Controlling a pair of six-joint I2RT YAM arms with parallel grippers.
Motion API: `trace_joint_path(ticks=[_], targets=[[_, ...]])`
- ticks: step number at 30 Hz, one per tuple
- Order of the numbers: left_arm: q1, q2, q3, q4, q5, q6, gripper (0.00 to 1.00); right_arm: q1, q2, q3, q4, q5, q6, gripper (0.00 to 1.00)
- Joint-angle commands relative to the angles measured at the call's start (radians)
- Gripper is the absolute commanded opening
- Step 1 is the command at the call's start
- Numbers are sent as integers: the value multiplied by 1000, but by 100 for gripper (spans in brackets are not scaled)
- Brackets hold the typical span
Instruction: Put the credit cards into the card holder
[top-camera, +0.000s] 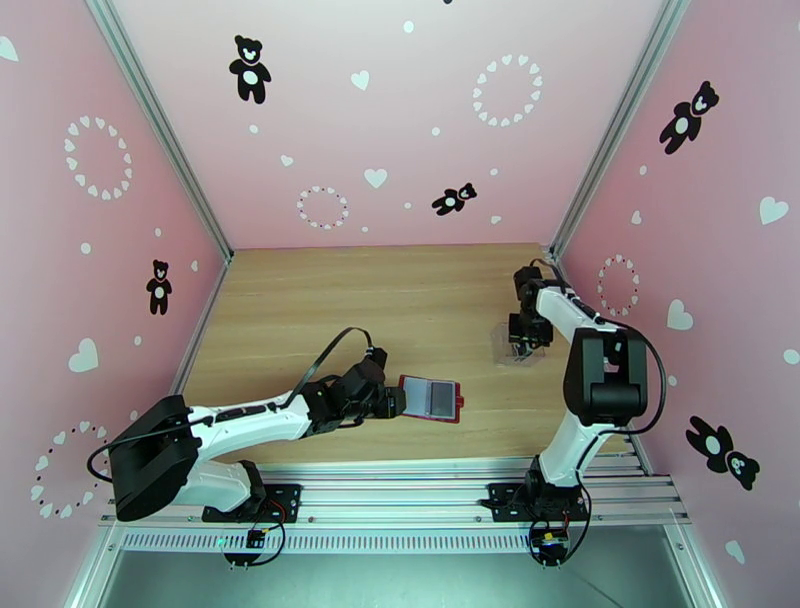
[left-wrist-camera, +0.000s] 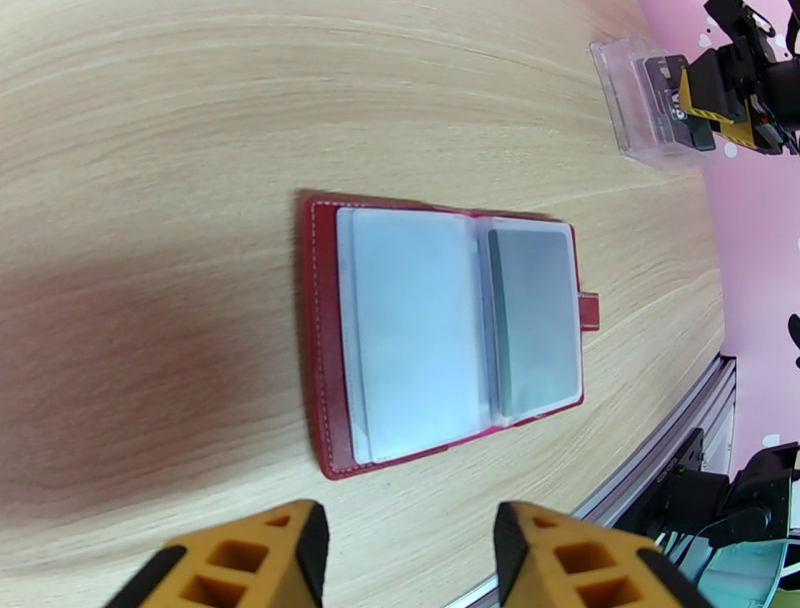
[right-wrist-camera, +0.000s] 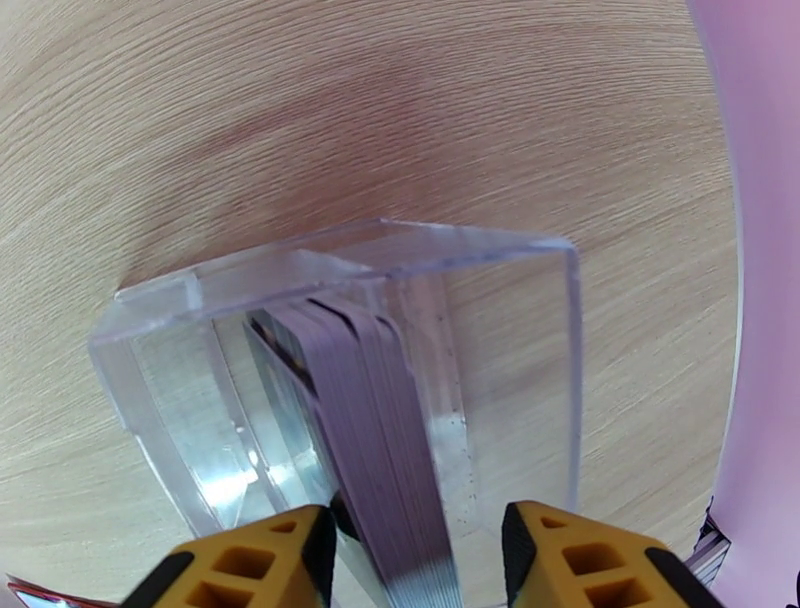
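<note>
My left gripper (top-camera: 398, 402) sits just beside the holder (top-camera: 432, 398), jaws spread and empty. The holder lies open on the table (top-camera: 300, 300) near the front edge, dark red, its greyish clear pockets facing up. Further right, the right gripper (right-wrist-camera: 415, 560) hangs over the clear box (right-wrist-camera: 470, 300), jaws spread either side of the cards (right-wrist-camera: 380, 420), which stand on edge in a tight grey stack. I judge the step is picking a card: I'd centre on the top edge, close gently and lift straight so the box doesn't tip.
</note>
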Motion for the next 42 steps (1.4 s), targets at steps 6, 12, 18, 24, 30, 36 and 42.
trace_joint_path(ticks=[6, 12, 18, 24, 30, 36, 42], targets=[[8, 27, 2, 10, 13, 1, 49, -3, 4, 29, -13, 55, 1, 47], [8, 32, 3, 11, 12, 0, 50, -16, -49, 12, -2, 57, 12, 45], [8, 42, 3, 14, 16, -2, 49, -27, -80, -5, -2, 67, 16, 41], [9, 43, 2, 14, 16, -3, 50, -29, -84, -15, 6, 48, 14, 29], [7, 41, -2, 13, 12, -5, 49, -28, -104, -16, -1, 25, 12, 13], [8, 34, -6, 14, 7, -6, 49, -14, -206, -35, 1, -74, 18, 1], [8, 23, -8, 10, 0, -7, 49, 19, -320, -64, -13, -146, 29, 0]])
